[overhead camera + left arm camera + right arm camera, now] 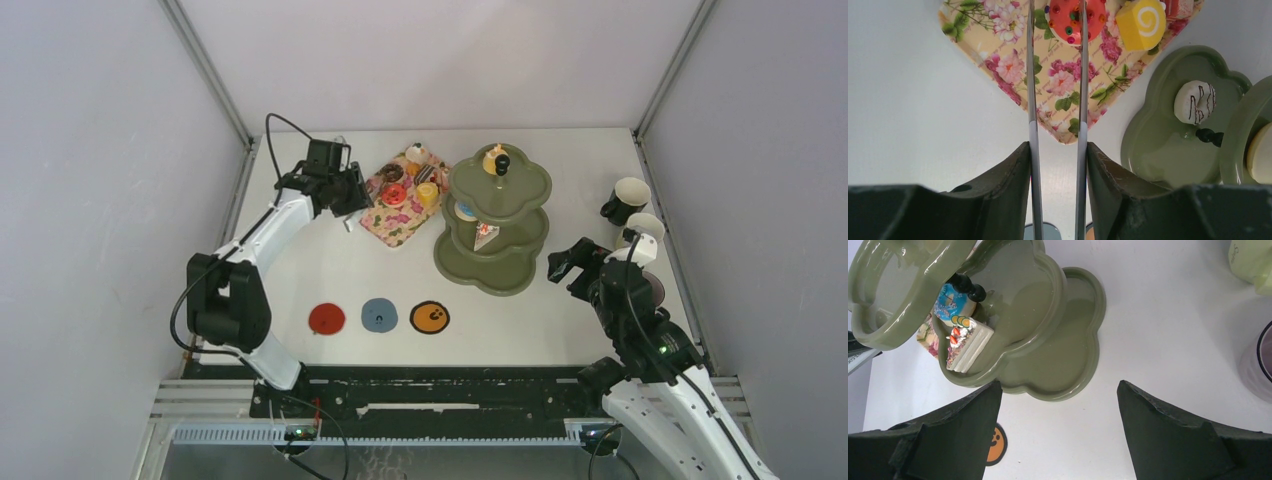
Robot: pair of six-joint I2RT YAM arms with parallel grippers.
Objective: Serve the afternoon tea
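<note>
So far you're only partway through. The olive-green stand (490, 272), right of centre in the top view, already carries a few pieces: a blue donut (466, 211) and a cake slice (486, 236) on the middle tier, and a white drizzled donut (1194, 102) on a tier near the black knob (502, 163). Its bottom tier holds that white donut. Several sweets lie on the floral tray (396, 232) at upper centre, among them the red sprinkled donut (1075, 17) and a yellow roll cake (1141, 22).

Your left tool (1057, 152) is clamped on a pair of thin metal tongs (1032, 100). Their arms stand apart and reach over the red sprinkled donut at the top of the left wrist view (whether they touch it, I cannot tell). Your right tool (1058, 390) gapes wide with nothing in it, hovering just beside the stand's bottom tier.

At least two mugs (628, 198) stand at the right edge of the tabletop (320, 265). The three coasters (378, 314) in the lower middle carry nothing, so the mugs look unserved too.
</note>
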